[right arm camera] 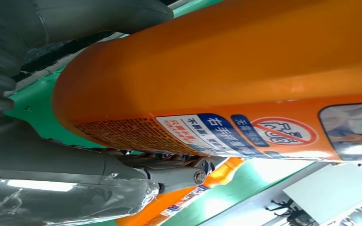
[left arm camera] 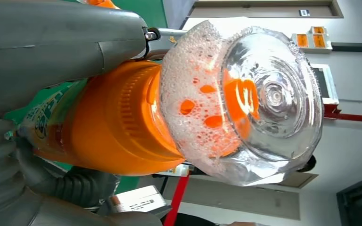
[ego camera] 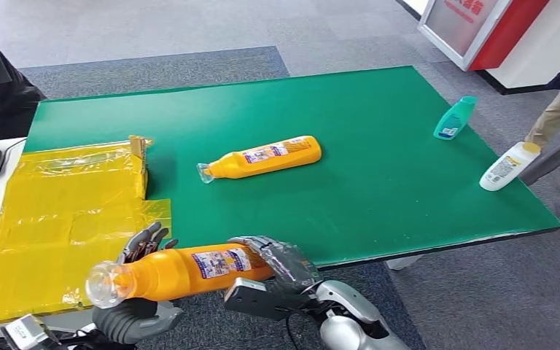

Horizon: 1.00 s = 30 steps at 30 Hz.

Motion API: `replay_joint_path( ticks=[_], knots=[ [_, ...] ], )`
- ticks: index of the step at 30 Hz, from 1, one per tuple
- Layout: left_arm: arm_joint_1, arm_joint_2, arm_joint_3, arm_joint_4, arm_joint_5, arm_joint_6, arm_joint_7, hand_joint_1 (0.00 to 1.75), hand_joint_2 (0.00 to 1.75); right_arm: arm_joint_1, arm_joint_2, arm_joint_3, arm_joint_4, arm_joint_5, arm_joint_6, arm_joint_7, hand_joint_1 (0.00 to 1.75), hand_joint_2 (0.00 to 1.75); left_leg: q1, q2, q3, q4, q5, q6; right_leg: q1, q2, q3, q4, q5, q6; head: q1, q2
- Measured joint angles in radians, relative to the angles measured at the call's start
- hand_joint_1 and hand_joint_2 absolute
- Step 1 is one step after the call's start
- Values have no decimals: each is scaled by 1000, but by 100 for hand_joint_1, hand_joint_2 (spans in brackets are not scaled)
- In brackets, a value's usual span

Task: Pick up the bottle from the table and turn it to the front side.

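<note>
Green table (ego camera: 379,197) bears orange bottle (ego camera: 262,157), teal bottle (ego camera: 454,117), white bottle (ego camera: 509,165).

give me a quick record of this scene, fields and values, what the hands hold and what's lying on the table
held bottle: orange bottle, lying sideways in front of the table, clear cap to the robot's left
left hand: grips the cap end
right hand: grips the base end
on green table: second orange bottle lying down, teal bottle, white bottle, both upright
yellow-taped box: at the table's left end

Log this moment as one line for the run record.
stage: bottle lifted | left hand: holds neck end of held orange bottle | right hand: grips its base | second orange bottle: lying on green table
</note>
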Motion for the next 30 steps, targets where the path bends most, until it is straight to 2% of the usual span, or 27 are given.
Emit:
replay_joint_path(
  ticks=[19,24,28,30],
  knots=[
    [31,5,-6,0,0,55,71,3,175,16,0,-2,-40,2,1,0,175,175,0,0,0,0,0,0,0,0,0,0,0,0,0,0],
    [31,5,-8,0,-15,61,67,31,175,16,1,-3,-45,2,2,0,175,175,0,0,0,0,0,0,0,0,0,0,0,0,0,0],
    [30,6,-14,0,-48,81,51,44,175,17,2,-3,-45,3,2,0,175,175,0,0,0,0,0,0,0,0,0,0,0,0,0,0],
    [29,7,-18,0,-56,87,48,84,175,17,2,-3,-45,3,2,0,175,175,0,0,0,0,0,0,0,0,0,0,0,0,0,0]
  ],
)
